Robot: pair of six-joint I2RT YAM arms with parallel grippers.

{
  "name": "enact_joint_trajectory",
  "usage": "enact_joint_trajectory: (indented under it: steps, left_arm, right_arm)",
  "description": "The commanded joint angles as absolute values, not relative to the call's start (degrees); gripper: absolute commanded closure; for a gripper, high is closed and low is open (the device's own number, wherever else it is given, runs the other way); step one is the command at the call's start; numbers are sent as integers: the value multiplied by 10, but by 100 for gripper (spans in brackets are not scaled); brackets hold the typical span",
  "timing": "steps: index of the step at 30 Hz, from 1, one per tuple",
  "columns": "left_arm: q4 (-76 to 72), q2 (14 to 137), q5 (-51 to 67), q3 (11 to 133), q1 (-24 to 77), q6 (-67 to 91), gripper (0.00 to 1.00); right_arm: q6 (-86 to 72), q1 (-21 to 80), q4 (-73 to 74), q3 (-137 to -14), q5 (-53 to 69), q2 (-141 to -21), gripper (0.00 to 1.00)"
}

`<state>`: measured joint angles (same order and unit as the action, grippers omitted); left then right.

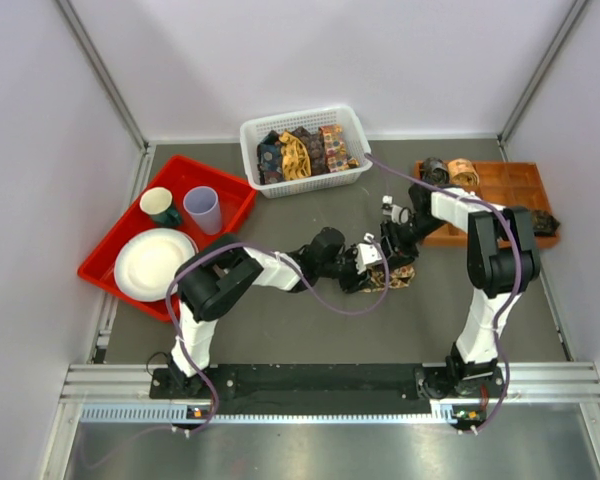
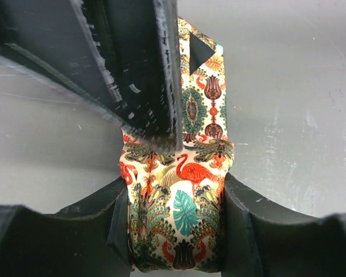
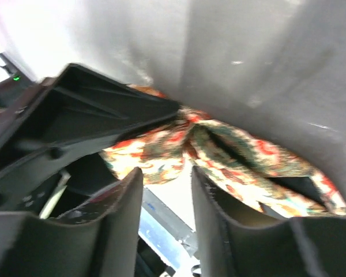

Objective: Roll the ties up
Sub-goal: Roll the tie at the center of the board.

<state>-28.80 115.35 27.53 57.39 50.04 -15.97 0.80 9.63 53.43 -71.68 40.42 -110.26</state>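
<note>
A cream tie (image 2: 187,216) printed with red flamingos and green leaves is rolled into a coil, and my left gripper (image 2: 176,187) is shut on its two sides. The loose tail of the tie runs away over the grey table. In the top view this tie (image 1: 401,277) lies mid-table, with the left gripper (image 1: 367,263) on it and the right gripper (image 1: 397,246) right behind it. My right gripper (image 3: 166,173) stands open with nothing between its fingers; the tie (image 3: 242,153) lies just beyond their tips. One right finger (image 2: 138,75) hangs over the tie's tail.
A white basket (image 1: 255,133) of loose ties stands at the back centre. An orange tray (image 1: 510,185) at the right holds rolled ties (image 1: 450,171). A red tray (image 1: 235,197) at the left carries a plate (image 1: 152,262) and two cups (image 1: 202,208).
</note>
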Motion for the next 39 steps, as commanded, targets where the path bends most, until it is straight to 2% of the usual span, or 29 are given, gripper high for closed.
enact_joint_trajectory:
  steps: [1, 2, 3, 6, 11, 14, 15, 18, 23, 25, 31, 39]
  left_arm:
    - [-155, 1177, 224, 588, 495, -195, 64]
    - [-151, 1180, 224, 590, 495, -195, 63]
    - [-151, 1180, 223, 592, 495, -195, 63]
    - [-142, 1184, 221, 599, 497, -193, 63]
    - [-134, 1185, 218, 603, 498, -196, 62]
    - [-131, 1186, 217, 606, 499, -196, 61]
    - [-130, 1186, 218, 606, 499, -197, 60]
    - [-128, 1184, 220, 606, 499, -196, 57]
    - [-140, 1171, 244, 601, 497, -180, 32]
    - [-176, 1161, 269, 590, 492, -164, 28]
    - [-269, 1151, 309, 577, 489, -132, 23]
    - [-362, 1176, 353, 586, 490, -112, 22]
  right_arm:
    - [15, 99, 534, -723, 470, -1060, 55]
    - [19, 98, 537, -723, 475, -1058, 54]
    - [18, 98, 537, -722, 487, -1057, 49]
    - [16, 114, 540, -722, 486, -1058, 48]
    - [4, 144, 525, -715, 445, -1079, 55]
    - [4, 146, 521, -719, 411, -1096, 66]
    - [4, 146, 518, -721, 392, -1097, 77]
    - [4, 145, 516, -721, 356, -1101, 100]
    - [4, 118, 512, -709, 311, -1112, 100]
    - [4, 113, 508, -703, 294, -1117, 100]
    - [6, 105, 493, -693, 260, -1124, 100]
    - [4, 106, 481, -693, 233, -1125, 100]
